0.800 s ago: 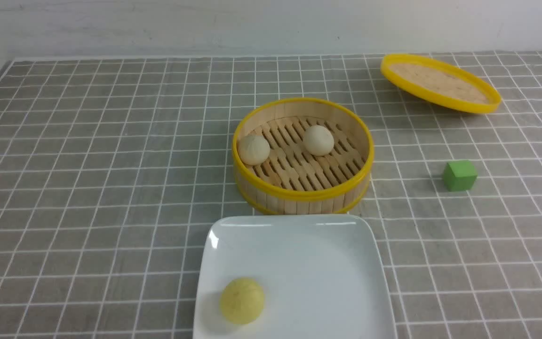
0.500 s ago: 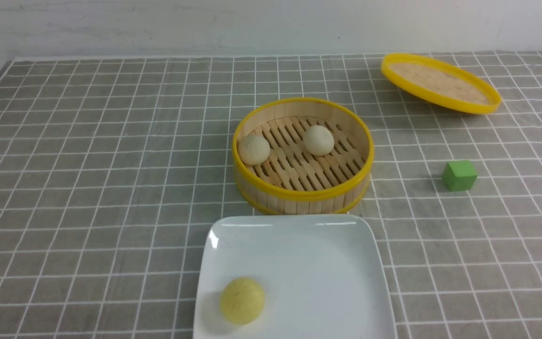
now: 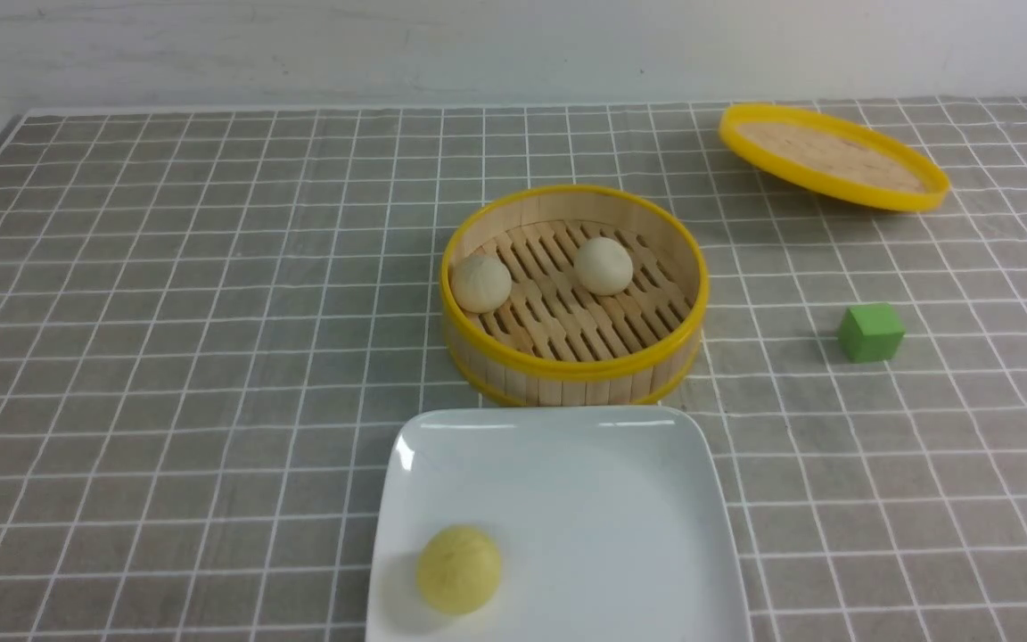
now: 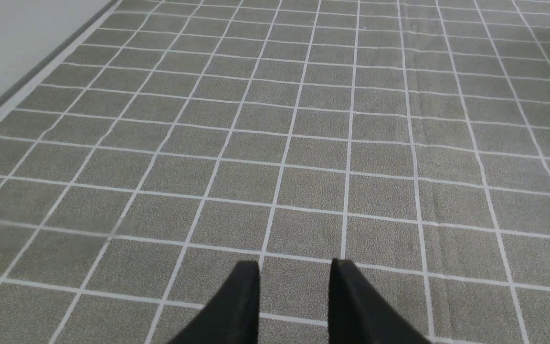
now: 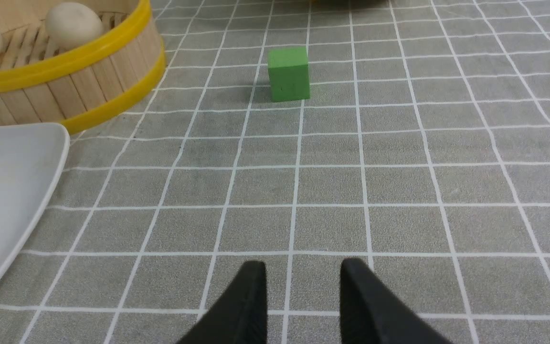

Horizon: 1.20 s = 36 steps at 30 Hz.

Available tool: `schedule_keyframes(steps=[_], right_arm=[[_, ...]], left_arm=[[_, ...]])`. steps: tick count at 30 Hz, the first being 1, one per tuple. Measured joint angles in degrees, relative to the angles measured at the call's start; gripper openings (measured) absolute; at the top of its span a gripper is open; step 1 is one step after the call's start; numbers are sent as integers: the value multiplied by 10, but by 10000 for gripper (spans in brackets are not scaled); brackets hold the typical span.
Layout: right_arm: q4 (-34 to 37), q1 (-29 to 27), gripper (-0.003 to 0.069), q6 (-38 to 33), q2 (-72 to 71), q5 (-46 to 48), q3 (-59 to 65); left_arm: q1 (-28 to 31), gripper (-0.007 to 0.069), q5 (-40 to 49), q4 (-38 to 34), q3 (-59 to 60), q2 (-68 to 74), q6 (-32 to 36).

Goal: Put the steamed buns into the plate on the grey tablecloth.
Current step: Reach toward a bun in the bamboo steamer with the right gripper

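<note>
A: Where do my fingers stand?
B: Both pairs parted and empty. Left gripper over bare grey tablecloth, right gripper likewise.
A: The steamed buns?
B: In the steamer basket, far-left of my right gripper, just beyond the plate. I'd judge the right arm nearer.

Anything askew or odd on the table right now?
The lid at the far right looks tilted rather than flat on the cloth. A yellow ball lies on the plate, while both buns are in the steamer.
</note>
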Motion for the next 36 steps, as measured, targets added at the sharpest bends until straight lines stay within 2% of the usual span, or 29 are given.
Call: schedule_keyframes(steps=[20,22,24,25,27,29,32,36], right_arm=[[2,0,239,0,0,0,0],[29,0,239,20,0,-1,0],[117,0,239,75,0,-2,1],[125,0,239,80,0,-2,1],[224,0,239,135,0,-2,4],[287,0,239,162,0,-2,6],[357,0,239,174,0,-13,7],[383,0,227,166,0,-32,5]], left_arm=[[0,241,0,-14,0,0,-13],[0,241,-4,-72,0,0,-59],[0,241,-5,-177,0,0,-138],[0,241,-5,-199,0,0,-155],[0,241,-3,-319,1,0,-248],[0,241,-2,-391,2,0,-305],[0,241,-12,-439,2,0,-347],[0,236,-43,-449,2,0,-347]])
